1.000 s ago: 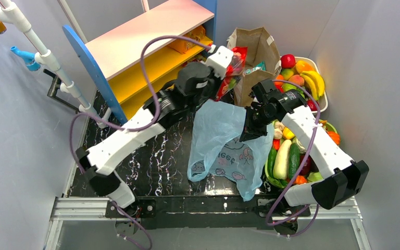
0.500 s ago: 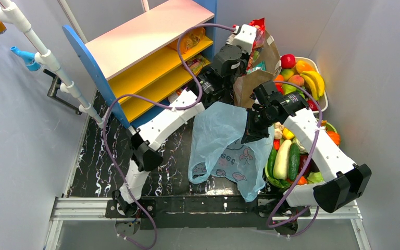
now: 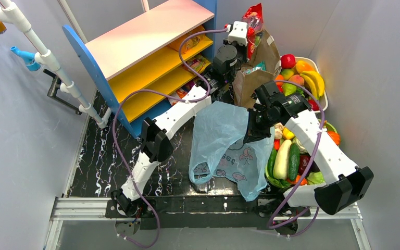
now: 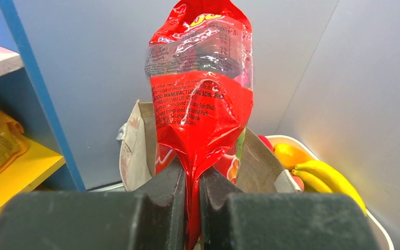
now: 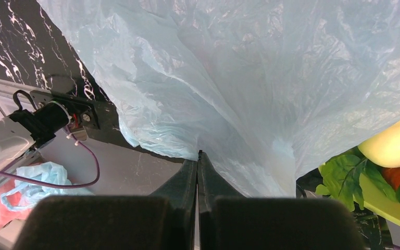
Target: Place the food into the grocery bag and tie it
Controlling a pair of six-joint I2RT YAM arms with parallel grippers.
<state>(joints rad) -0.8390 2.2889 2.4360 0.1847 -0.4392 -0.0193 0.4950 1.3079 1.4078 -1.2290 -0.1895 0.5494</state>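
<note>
Early going, by the look of it. Draped from the middle of the black marbled worktop [image 3: 109,156] toward its near edge, the grocery bag [image 3: 224,140], pinched at its upper right edge in the right gripper [image 3: 253,130], fingers together on the film; no packet visible inside, handles untied. Raised over the brown paper bag [image 3: 260,57] at the far edge, one red snack packet [image 3: 253,15], clamped by its bottom in the left gripper [image 3: 246,39]. Left to do: dropping in, further packets, knotting. Grey walls [image 3: 15,156] all round; blue-and-yellow shelf [image 3: 151,52] at far left; plastic produce [image 3: 286,156] along the right edge.
</note>
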